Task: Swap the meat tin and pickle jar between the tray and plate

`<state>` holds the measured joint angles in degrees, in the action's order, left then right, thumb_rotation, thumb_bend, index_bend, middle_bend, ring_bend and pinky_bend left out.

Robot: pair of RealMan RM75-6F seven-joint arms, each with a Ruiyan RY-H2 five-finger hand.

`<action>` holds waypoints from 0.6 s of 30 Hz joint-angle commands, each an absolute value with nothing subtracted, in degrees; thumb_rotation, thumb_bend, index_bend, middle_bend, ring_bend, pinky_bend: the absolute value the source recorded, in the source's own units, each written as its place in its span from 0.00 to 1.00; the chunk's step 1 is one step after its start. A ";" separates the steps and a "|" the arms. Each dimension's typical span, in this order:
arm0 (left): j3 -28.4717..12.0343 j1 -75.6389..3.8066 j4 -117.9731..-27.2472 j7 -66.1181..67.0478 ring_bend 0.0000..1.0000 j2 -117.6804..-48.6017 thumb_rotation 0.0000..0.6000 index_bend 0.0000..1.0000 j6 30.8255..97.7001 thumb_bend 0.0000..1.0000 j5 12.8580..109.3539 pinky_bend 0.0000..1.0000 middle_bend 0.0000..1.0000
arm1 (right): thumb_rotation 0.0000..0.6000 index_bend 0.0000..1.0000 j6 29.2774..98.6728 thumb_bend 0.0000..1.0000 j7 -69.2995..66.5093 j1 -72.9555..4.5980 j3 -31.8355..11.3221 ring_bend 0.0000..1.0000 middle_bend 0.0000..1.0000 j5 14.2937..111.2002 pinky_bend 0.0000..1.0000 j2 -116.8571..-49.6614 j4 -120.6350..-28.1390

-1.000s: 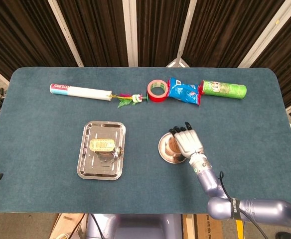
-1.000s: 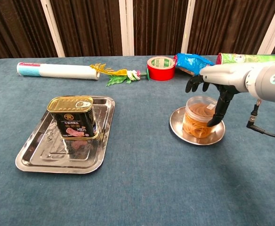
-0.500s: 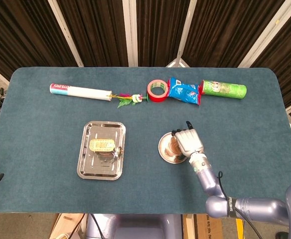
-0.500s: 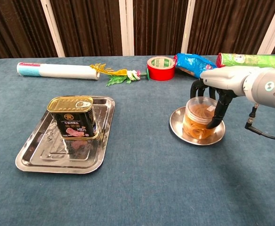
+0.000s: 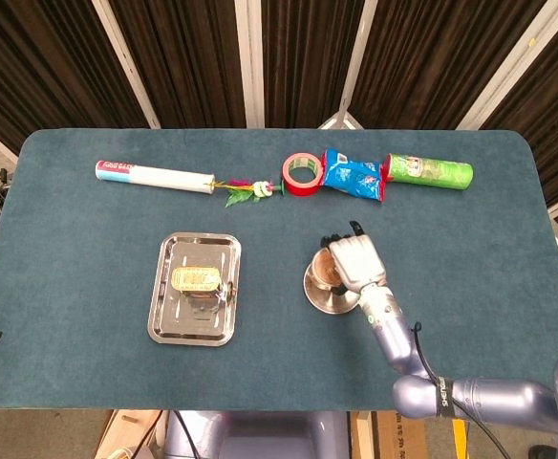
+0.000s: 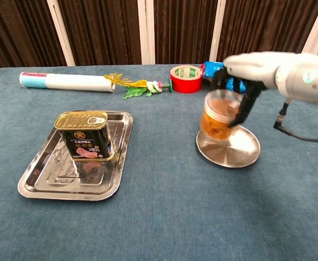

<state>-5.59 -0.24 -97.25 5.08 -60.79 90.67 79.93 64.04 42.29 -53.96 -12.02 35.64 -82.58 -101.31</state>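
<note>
My right hand (image 6: 240, 81) grips the clear pickle jar (image 6: 219, 115) from the right and holds it tilted in the air, just over the left part of the round metal plate (image 6: 230, 149). In the head view the right hand (image 5: 354, 262) covers the right part of the jar (image 5: 323, 270) above the plate (image 5: 324, 297). The meat tin (image 6: 84, 135) stands upright on the steel tray (image 6: 44, 179) at the left; the head view shows the tin (image 5: 196, 279) and tray (image 5: 169, 325) too. Only a fingertip of my left hand shows, at the left edge of the head view.
Along the far side lie a white roll (image 5: 153, 176), a bunch of artificial flowers (image 5: 247, 189), a red tape roll (image 5: 302, 173), a blue snack bag (image 5: 352, 175) and a green crisps tube (image 5: 429, 171). A black cable (image 6: 289, 130) trails from my right wrist.
My right hand closed around the pickle jar and lifted it off the plate, moving up and slightly left. The tin and tray have not moved.
</note>
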 commanded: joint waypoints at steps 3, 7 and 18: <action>-6.43 -0.42 -96.73 4.56 0.00 -60.66 1.00 0.17 89.85 0.20 78.04 0.07 0.00 | 1.00 0.41 61.42 0.13 44.74 -59.53 -16.57 0.50 0.43 29.52 0.12 -84.39 -99.65; -6.55 -0.71 -96.44 4.73 0.00 -60.75 1.00 0.17 89.14 0.20 77.49 0.07 0.00 | 1.00 0.41 60.83 0.13 44.94 -61.55 -17.09 0.50 0.43 28.12 0.12 -86.97 -96.76; -6.52 -1.31 -96.26 5.58 0.00 -60.85 1.00 0.17 87.73 0.20 76.69 0.07 0.00 | 1.00 0.41 58.22 0.13 44.74 -65.23 -16.83 0.50 0.43 26.47 0.12 -93.39 -87.54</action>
<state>-6.52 -1.30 -96.26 5.57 -60.85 87.75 76.69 58.67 44.77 -64.66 -16.99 26.70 -92.50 -88.60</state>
